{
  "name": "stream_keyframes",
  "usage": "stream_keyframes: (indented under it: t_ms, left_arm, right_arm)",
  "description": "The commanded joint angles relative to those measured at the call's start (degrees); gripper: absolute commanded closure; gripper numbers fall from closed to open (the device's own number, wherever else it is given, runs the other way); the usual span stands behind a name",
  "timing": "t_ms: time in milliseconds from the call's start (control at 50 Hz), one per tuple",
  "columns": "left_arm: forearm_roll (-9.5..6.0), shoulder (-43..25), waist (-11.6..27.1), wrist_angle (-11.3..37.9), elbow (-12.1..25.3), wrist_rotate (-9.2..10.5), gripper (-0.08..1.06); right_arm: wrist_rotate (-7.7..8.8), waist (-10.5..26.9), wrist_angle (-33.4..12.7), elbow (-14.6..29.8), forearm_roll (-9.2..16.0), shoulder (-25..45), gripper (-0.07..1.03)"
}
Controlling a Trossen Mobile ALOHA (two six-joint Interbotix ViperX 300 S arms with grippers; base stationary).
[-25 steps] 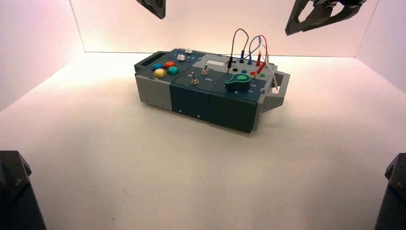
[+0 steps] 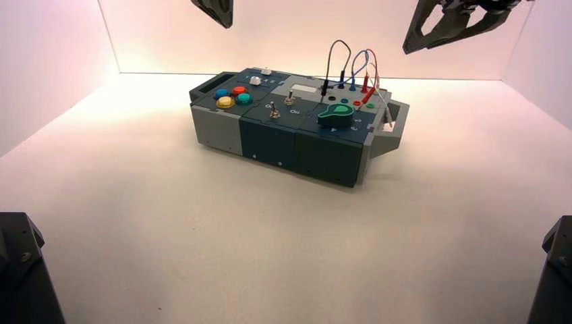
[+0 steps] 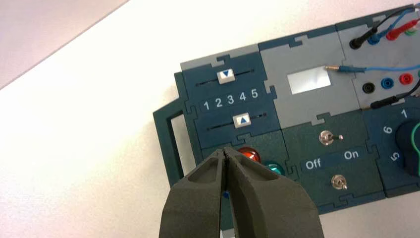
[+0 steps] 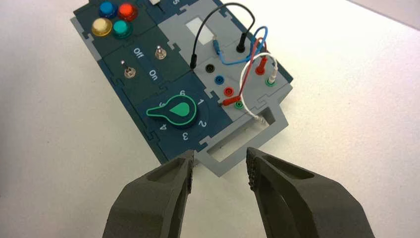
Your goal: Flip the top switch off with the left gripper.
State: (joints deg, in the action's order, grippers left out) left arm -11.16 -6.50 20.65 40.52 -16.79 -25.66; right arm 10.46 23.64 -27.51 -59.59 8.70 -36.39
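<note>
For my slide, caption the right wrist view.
Open right gripper near the box's grey handle, green knob and two toggle switches beyond.

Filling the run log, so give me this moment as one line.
left gripper: shut, above box | top switch: untouched | right gripper: open, idle

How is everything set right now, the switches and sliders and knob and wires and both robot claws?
Top switch: On
Bottom switch: Off
Top slider: near the middle
Bottom slider: past the middle, toward 5
Green knob: pointed end toward 4 and 5
Blue wire: one end loose by the white screen
Left claw: shut, above the box
Right claw: open, above the box's right side
</note>
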Motion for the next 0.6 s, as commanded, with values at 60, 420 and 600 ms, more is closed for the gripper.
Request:
stream_keyframes:
  t_ms: [60, 420, 600]
  left_arm:
    - [-0.18, 4.7, 1.1, 0.8, -0.2, -0.18, 1.01]
    - [-0.26, 9.4, 1.8, 3.3, -3.1, -0.18, 1.01]
    - [-0.26, 10.5, 1.9, 6.9, -3.0, -0.18, 1.01]
  right_arm:
    - [-1.93, -0.1, -1.9, 3.0, 0.4, 0.4, 0.41]
    - [-9.84, -0.1, -7.8, 6.7, 1.5, 3.3, 0.44]
    - [-13.36, -0.4, -7.9, 6.9, 1.5, 6.0, 0.47]
